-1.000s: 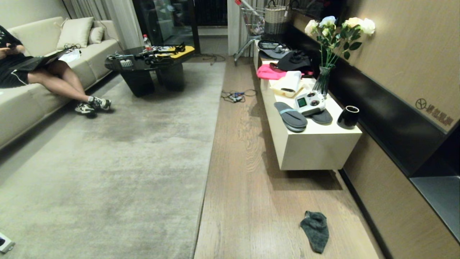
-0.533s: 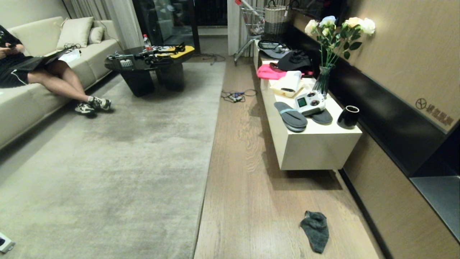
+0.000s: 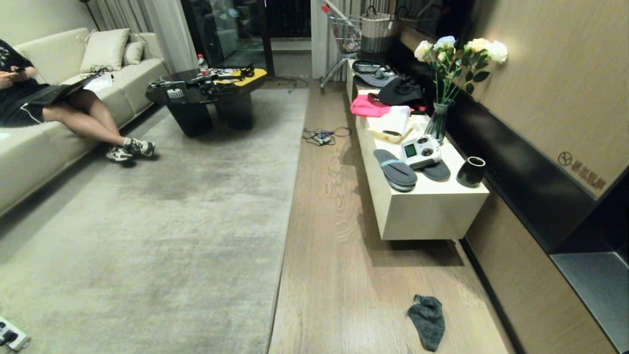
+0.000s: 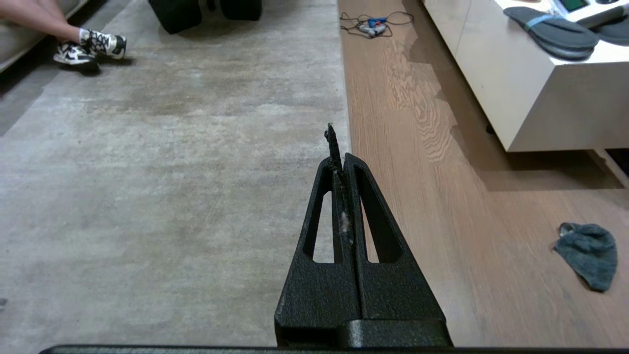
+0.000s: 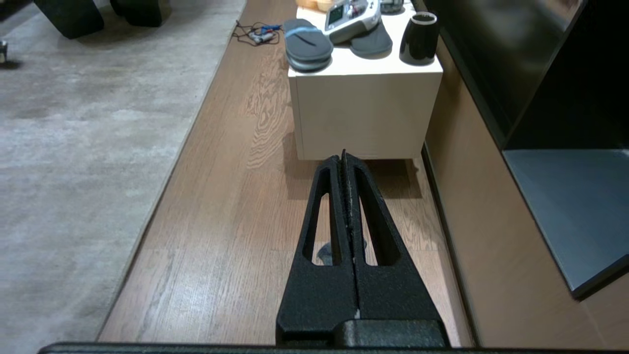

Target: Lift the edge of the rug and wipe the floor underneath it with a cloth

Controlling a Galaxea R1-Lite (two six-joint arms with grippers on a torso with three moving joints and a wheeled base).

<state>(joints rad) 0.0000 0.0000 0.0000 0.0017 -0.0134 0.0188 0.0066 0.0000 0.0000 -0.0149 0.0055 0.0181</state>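
Both the left gripper (image 4: pixel 339 147) and right gripper (image 5: pixel 344 162) were closed and empty above the floor (image 3: pixel 339 275), where the cloth (image 3: pixel 426 320) lay crumpled, well apart from the flat rug edge (image 3: pixel 281 255).

I see a person (image 3: pixel 54 105) seated on the sofa (image 3: pixel 29 147) at left, laptop (image 3: pixel 49 91) on lap. A black coffee table (image 3: pixel 206 96) stands cluttered. On the white bench (image 3: pixel 427 206) lie slippers (image 3: pixel 395 169), a controller (image 3: pixel 420 151), a black cup (image 3: pixel 470 171) and a vase of roses (image 3: pixel 449 83). Cables (image 3: pixel 324 135) lie beyond.
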